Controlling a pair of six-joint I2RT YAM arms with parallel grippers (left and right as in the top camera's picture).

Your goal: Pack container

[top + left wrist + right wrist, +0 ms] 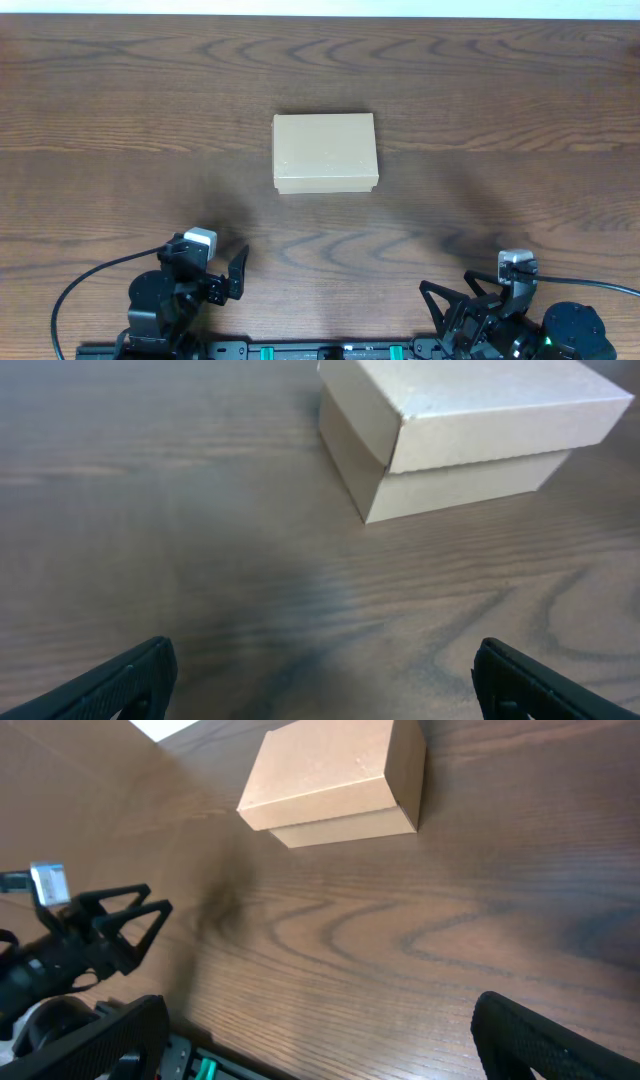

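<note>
While its flap lid lies shut, the container [325,152] sits flat in the middle of the bench [520,90], slightly nearer the far edge. Left end effector [322,650]: fingers spread wide, nothing between them, touching nothing; the container is ahead and to its right, well apart. Right end effector [320,1005]: fingers also spread wide, empty; the container is ahead and a bit left, well apart. Both arms are folded low at the near edge, left toward the near-left corner, right toward the near-right corner.
</note>
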